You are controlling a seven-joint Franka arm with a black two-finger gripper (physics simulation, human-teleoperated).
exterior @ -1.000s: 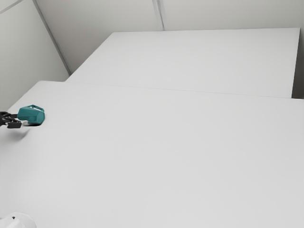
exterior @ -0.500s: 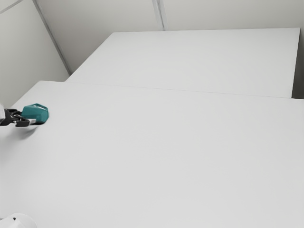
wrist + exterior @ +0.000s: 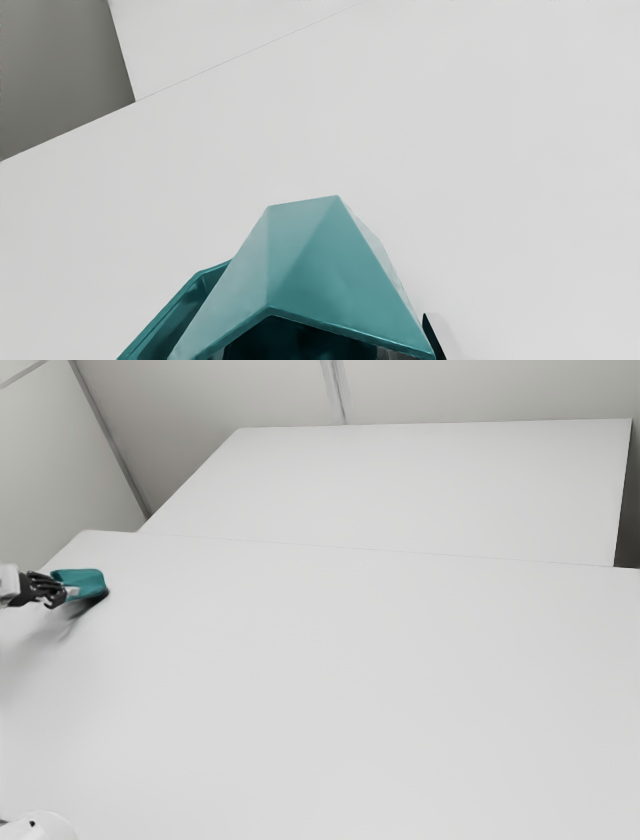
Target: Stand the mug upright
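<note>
Mug, teal, faceted; off upright, at the end effector

Mug (image 3: pixel 86 581): at the exterior view's left, above or on the table (image 3: pixel 350 690); contact cannot be told. Mouth toward the end effector, base (image 3: pixel 303 201) pointing away.
Rim (image 3: pixel 345 327): nearest the hand, dark interior behind it.
Handle (image 3: pixel 175 310): at one side of the body.
End effector (image 3: pixel 66 595): at the mouth side; whether apart, together or clamped on the mug, cannot tell.
Shadow (image 3: pixel 82 609): on the table, close below the mug.
Handling notes, by judgement: confirm a firm hold before turning. Swing the base down and mouth up slowly, with room for the handle. Seat the base flat before letting go; withdraw straight, clear of the rim. Chief risk: slipping or toppling on a base edge.
</note>
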